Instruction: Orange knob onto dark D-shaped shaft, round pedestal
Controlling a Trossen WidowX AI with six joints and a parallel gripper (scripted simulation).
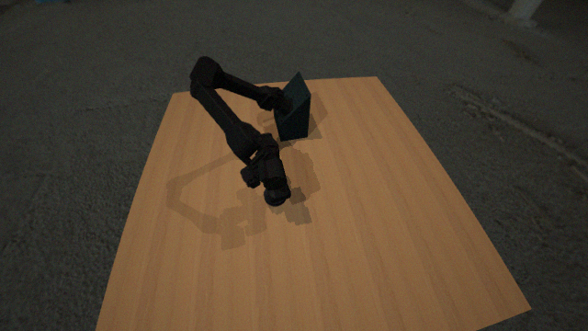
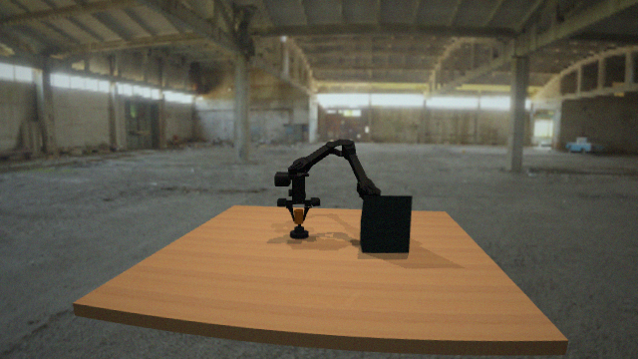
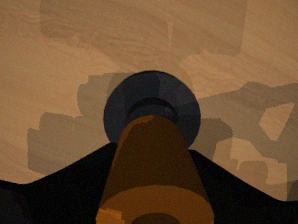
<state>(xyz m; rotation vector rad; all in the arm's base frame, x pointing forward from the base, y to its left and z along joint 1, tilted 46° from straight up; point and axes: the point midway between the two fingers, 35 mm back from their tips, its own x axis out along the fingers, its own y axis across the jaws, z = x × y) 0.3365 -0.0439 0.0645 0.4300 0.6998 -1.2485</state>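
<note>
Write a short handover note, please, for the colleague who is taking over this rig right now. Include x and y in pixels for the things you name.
Gripper point(image 2: 298, 217): shut on the knob, fingers pointing down.
Knob point(image 2: 298, 215) point(image 3: 156, 160): upright between the fingers, above the pedestal point(image 1: 275, 199) point(image 2: 299, 234) point(image 3: 117, 112), which stands on the table point(image 1: 367, 230) point(image 2: 319, 294) point(image 3: 30, 75).
Done: knob grasped and brought over the pedestal.
Left: line up the flat sides, push the knob all the way down, let go.
Unclear: whether the flats match; the shaft's flat side cannot be seen.
</note>
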